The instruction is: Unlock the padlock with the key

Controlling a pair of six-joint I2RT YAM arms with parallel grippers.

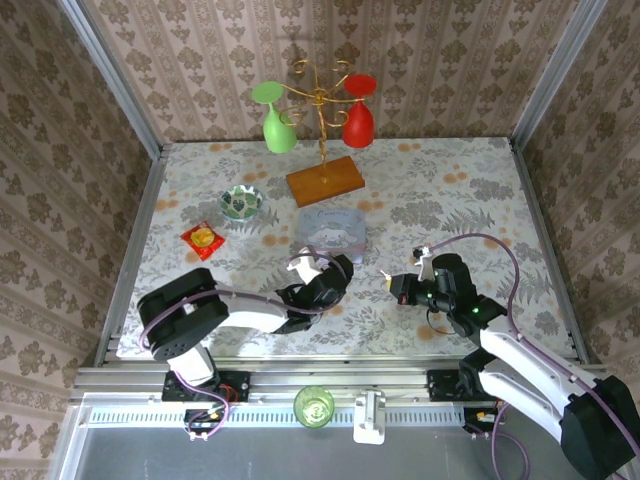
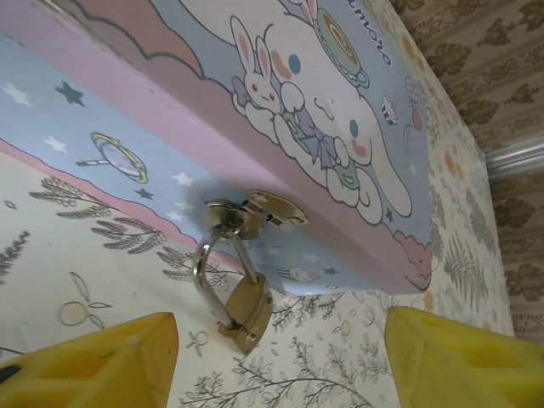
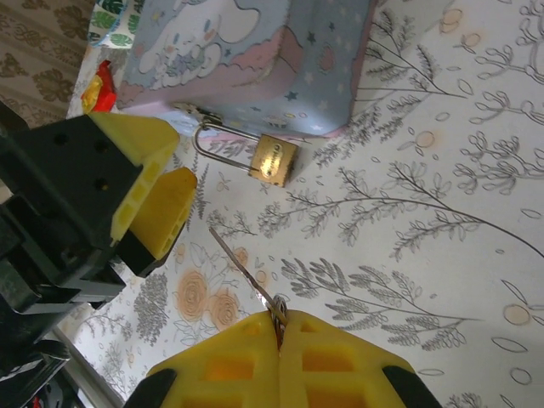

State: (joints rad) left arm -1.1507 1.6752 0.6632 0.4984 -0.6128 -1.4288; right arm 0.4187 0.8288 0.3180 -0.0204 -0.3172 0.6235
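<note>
On the floral cloth, right gripper pinches the key, padlock just beyond its tip; left gripper gapes nearer.

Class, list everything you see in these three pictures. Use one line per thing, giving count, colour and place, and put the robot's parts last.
padlock: one, brass with a silvery shackle, hooked on the tin's hasp
key: one, dull metal, pointing toward the padlock but not touching it
tin: one, pale blue and pink, mid table
green glass: one, hanging on the stand
red glass: one, hanging on the stand
stand: one, gold wire on a wooden base, far middle
dish: one, white with green leaves, left of the tin
packet: one, red, left side
cup: one, green, between the arm bases
left gripper: one, yellow fingers, open before the padlock
right gripper: one, yellow fingers, shut on the key
</note>
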